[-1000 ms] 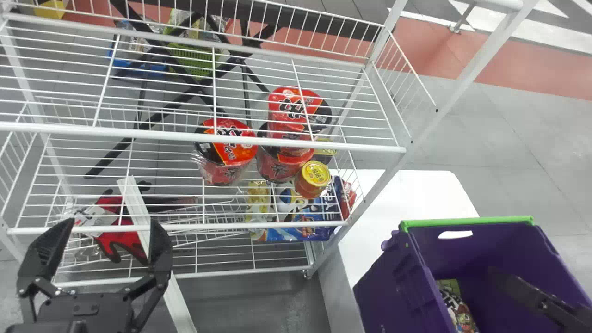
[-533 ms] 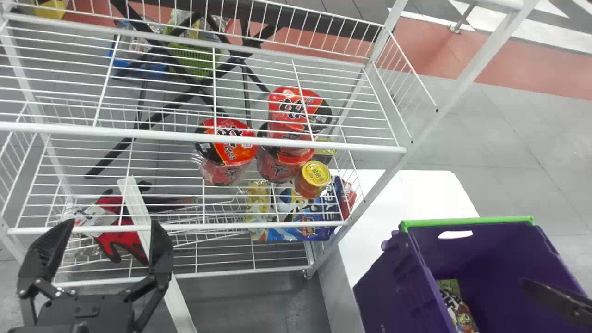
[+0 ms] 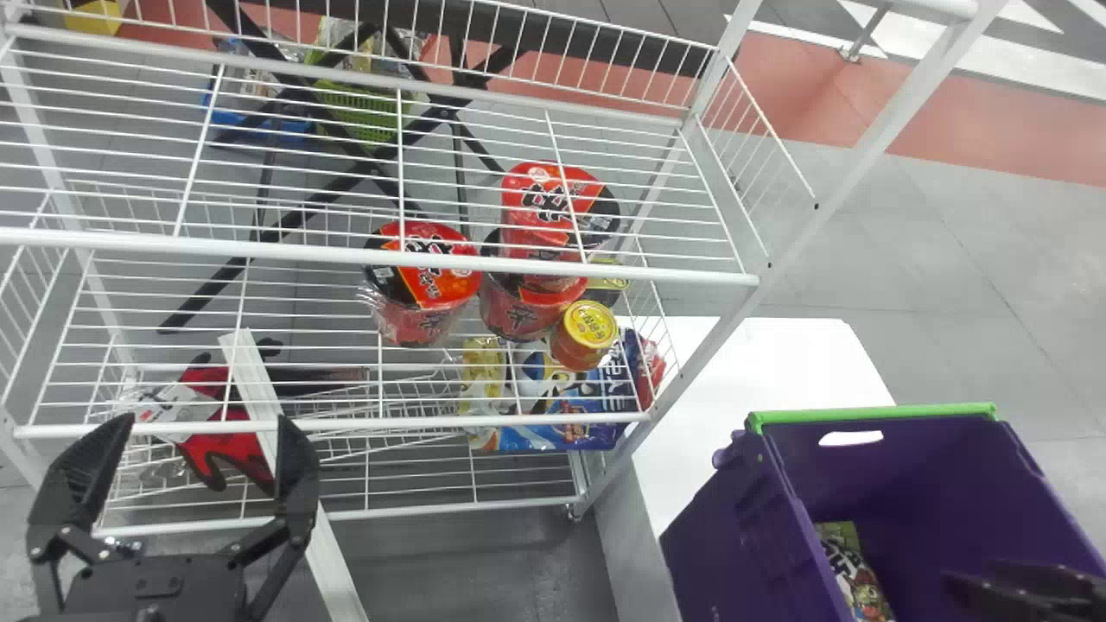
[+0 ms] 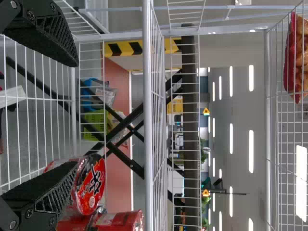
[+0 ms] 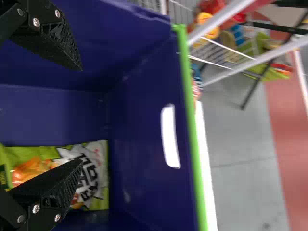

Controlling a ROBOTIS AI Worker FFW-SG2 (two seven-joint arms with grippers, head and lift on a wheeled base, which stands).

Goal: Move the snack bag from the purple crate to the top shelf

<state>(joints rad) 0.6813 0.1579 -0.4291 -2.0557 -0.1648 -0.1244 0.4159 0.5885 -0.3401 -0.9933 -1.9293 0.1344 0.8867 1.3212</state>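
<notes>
Over to the right in the head view, the right end effector (image 3: pixel 972 577) reaches down inside the purple crate (image 3: pixel 717 536), with the snack bag (image 3: pixel 851 574) to its left, by the crate's wall. The crate sits on the white tabletop (image 3: pixel 778 363) beside the rack (image 3: pixel 683 380), presumably so that the bag's trip to a shelf is short. Well away to its left, the left end effector (image 3: pixel 207 423) waits in front of the rack, wide and holding nothing, which seems to leave this job to the other arm. In the left wrist view, noodle cups (image 4: pixel 91 185) stand beyond those parted fingers, and above them runs what looks to be the top shelf (image 4: pixel 267 144), carrying a red-edged bag (image 4: pixel 296 62). In the right wrist view the right end effector is wide and empty too, one finger overlapping the bag from the camera's side; whether they touch, I cannot tell. That spread looks meant to straddle the bag, though it lies low and flat, so closing too high might catch only loose wrapper.
</notes>
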